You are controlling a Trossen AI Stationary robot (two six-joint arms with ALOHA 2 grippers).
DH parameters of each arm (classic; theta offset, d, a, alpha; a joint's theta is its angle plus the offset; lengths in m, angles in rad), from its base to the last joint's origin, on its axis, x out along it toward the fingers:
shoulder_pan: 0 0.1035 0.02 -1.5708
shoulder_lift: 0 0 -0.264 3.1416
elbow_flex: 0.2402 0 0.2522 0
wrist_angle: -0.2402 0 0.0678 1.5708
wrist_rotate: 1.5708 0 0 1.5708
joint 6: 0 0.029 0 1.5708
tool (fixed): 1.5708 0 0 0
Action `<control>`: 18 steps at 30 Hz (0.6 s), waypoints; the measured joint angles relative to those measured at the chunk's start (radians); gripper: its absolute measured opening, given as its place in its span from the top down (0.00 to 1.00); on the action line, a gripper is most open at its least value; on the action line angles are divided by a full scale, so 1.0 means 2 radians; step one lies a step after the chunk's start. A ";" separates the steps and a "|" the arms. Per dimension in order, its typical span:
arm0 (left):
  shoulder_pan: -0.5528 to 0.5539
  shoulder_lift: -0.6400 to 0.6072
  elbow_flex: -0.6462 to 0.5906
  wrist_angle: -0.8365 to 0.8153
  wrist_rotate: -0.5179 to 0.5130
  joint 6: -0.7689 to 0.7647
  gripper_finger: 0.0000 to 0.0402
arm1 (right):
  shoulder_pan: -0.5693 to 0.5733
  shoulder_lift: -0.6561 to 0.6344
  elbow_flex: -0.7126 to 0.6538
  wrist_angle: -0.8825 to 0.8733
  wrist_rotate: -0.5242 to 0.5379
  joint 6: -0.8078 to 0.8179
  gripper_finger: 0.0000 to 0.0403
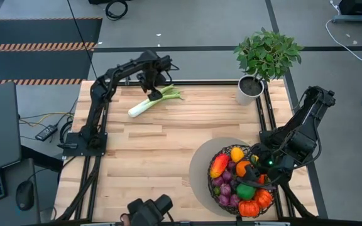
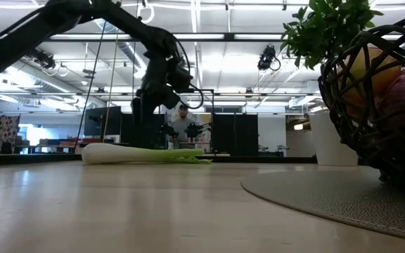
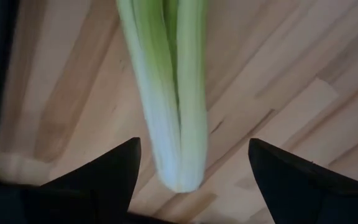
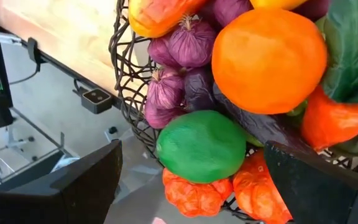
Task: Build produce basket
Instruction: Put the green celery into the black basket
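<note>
Counter (image 1: 168, 150): pale butcher-block wood in long glued strips, framed by dark rails.

Mat (image 1: 200, 166): round, grey, finely woven, lying under the basket, beneath the right end effector.

Basket (image 1: 213, 191): bowl-shaped, of dark brown woven wire with an open mesh. It holds smooth, glossy produce (image 1: 241, 182): an orange (image 4: 269, 59), a lime (image 4: 201, 146), purple bulb-shaped pieces, ribbed orange pumpkins and a red-yellow pepper.

Potted plant (image 1: 266, 56): leafy and green in a white pot, well beyond the right end effector at the counter's far edge.

Leek (image 1: 153, 102): a smooth cylinder lying flat on the counter, its long axis diagonal, the white root end pointing toward the left arm's base and the split green leaves pointing away toward the plant.

Left end effector (image 1: 151, 85): poised directly above the leek's middle, fingers spread wide to either side of the stalk, gripping nothing.

Right end effector (image 1: 256, 172): poised over the basket's produce, fingers apart and empty, the lime between them below.
</note>
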 joint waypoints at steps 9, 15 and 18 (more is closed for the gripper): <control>0.021 0.004 0.000 0.026 0.024 -0.015 0.25 | 0.000 0.000 0.000 0.000 0.002 0.014 0.02; 0.019 -0.023 -0.058 0.090 0.023 -0.049 0.25 | -0.001 0.000 0.000 0.000 0.003 0.034 0.02; 0.016 -0.065 -0.130 0.146 0.022 -0.059 0.25 | -0.001 0.000 0.000 0.000 0.004 0.038 0.02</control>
